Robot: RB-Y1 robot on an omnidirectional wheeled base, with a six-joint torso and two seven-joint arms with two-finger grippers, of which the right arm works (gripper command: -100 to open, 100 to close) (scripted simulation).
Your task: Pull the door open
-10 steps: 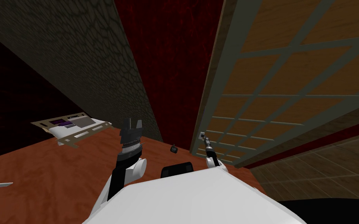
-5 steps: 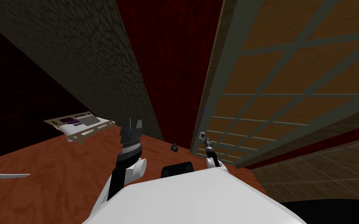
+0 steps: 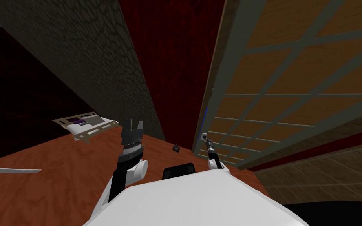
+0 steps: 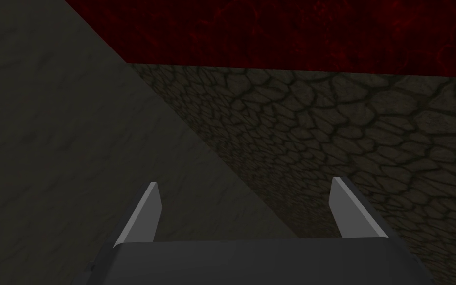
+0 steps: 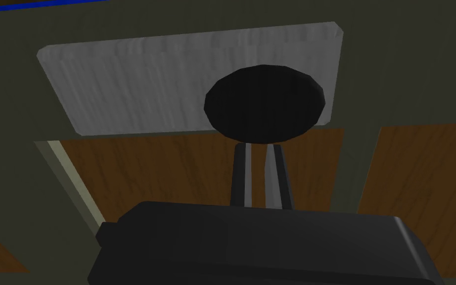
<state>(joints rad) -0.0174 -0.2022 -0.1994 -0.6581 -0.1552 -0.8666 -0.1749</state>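
Right wrist view: right gripper (image 5: pixel 260 146) fingers nearly together, pinching stem of dark round knob (image 5: pixel 264 104) on grey plate (image 5: pixel 138 89) of lattice door (image 3: pixel 294 78). Grasp done. Door seemingly just ajar, most of pull left. Left gripper (image 4: pixel 244 190) spread wide, idle.

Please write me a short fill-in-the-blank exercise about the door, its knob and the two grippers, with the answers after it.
1. The round knob on the door is ___ in colour.
2. It sits on a rectangular plate coloured ___.
3. The left gripper holds nothing and is ___.
4. The right gripper is shut on the ___.
Answers: black; grey; open; knob.
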